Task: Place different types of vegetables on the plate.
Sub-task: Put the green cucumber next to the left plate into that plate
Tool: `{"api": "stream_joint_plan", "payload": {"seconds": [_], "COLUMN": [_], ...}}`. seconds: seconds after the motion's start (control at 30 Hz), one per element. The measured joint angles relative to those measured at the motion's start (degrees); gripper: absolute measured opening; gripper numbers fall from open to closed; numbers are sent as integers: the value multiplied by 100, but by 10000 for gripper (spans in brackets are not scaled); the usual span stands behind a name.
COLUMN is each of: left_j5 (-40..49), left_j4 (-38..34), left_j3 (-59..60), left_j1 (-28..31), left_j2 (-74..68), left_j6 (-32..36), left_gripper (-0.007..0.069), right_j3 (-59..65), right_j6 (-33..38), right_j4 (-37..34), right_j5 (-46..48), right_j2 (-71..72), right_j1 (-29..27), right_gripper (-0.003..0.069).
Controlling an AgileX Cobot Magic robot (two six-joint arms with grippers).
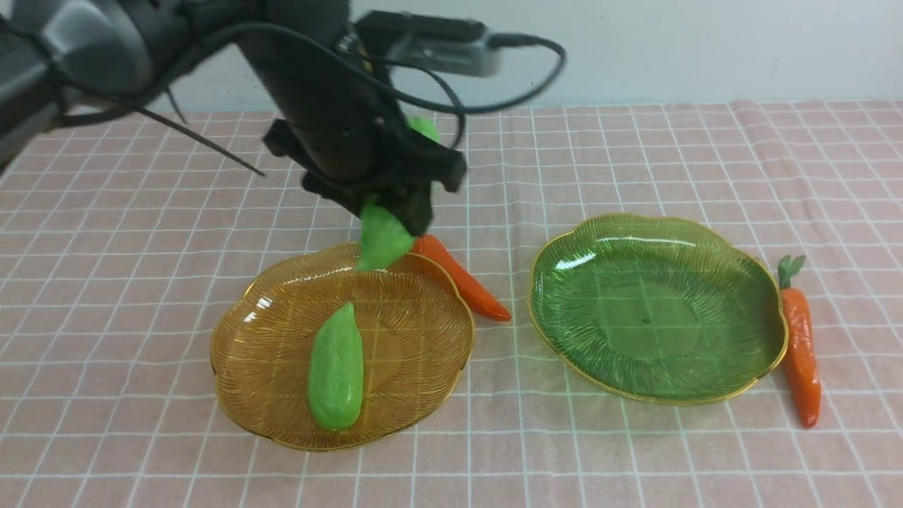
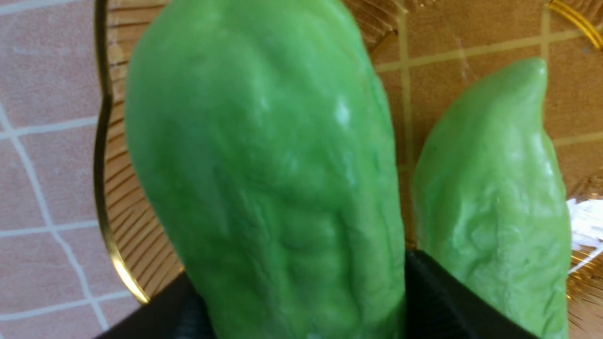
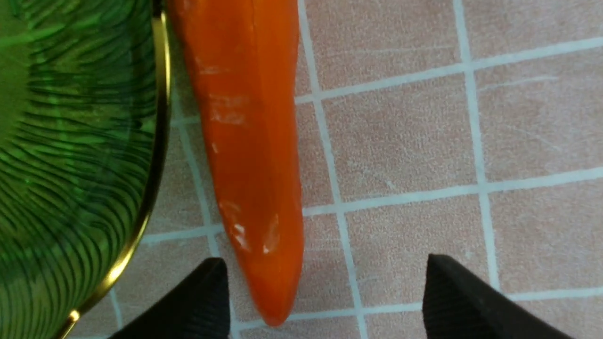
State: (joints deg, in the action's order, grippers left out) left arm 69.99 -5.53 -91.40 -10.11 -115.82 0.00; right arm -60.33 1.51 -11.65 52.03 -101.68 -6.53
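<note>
Step in hand, apparently: gourd transfer. The left hand (image 1: 392, 214) grips one gourd (image 1: 381, 241) above the amber plate's (image 1: 262, 337) far rim; a second gourd (image 1: 336, 368) lies on that plate. The right hand (image 3: 325, 263), open, straddles a carrot (image 3: 249, 141) well apart from that plate. Next, probably: close on it.

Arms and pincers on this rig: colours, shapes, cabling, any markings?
Left arm: glossy black-and-grey housing, loose black cables looping round it, a dark camera box on top. Left pincer: matte black, blocky. Right pincer: two black wedge-shaped tips. No markings visible; right arm itself out of view.
</note>
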Motion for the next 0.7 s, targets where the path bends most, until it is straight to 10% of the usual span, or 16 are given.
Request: {"api": "stream_joint_plan", "payload": {"seconds": [0.3,0.4,0.53,0.7], "left_j5": [0,0,5,15], "left_j4": [0,-20,-75,-209], "left_j3": [-62,-485,-1259,-1852], "left_j1": [0,-24,-158,-532], "left_j2": [-5,-5,29,80], "left_j6": [0,0,0,0], "left_gripper": [568,430,89,-1], "right_j3": [-30,-41,-78,-487], "right_j6": [631,529,137,164], "right_j4": [-485,-304,-107,-386], "right_j5": [-457,-497,-460,-232], "right_j2": [-499,-518,-179,774], "right_j1": [0,-20,-377,-487], "right_gripper": [465,203,214,214]}}
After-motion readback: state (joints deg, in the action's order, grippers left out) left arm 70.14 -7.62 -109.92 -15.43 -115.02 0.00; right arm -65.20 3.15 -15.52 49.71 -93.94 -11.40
